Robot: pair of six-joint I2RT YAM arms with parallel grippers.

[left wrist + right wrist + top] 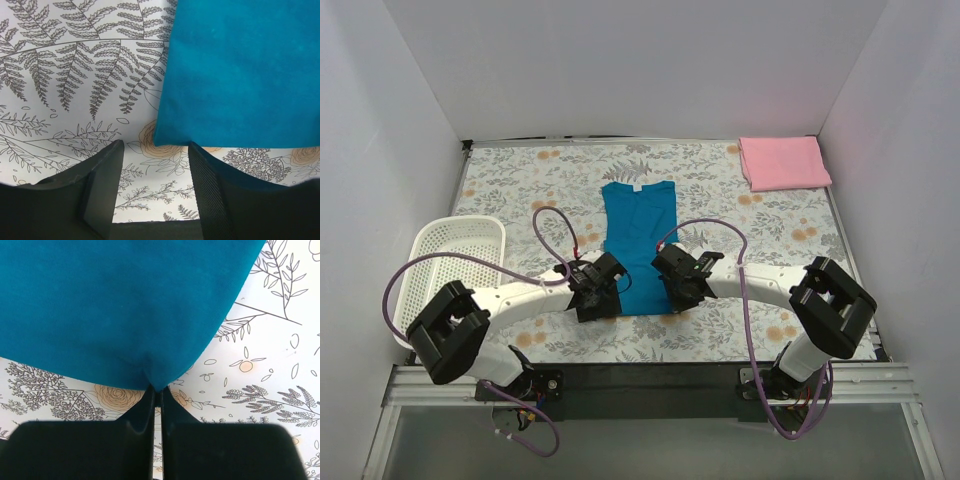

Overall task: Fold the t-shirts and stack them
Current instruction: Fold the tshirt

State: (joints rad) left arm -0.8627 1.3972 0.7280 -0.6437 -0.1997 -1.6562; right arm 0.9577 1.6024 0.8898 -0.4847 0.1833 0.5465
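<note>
- Presently the near hem of the teal t-shirt (638, 245), lying mid-table, is being taken up for a fold
- Its right corner is pinched in the right gripper (156, 392); the left gripper (155, 146) is closing at the left corner
- From above, both corners are hidden by the wrists

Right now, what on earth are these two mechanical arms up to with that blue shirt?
They are folding t-shirts. The right gripper is shut on the near hem of the teal t-shirt, which lies as a long strip mid-table. The left gripper is closing at the shirt's other near corner, not gripping yet. A pink t-shirt lies folded at the far right corner; a white lattice basket sits at the left.
</note>
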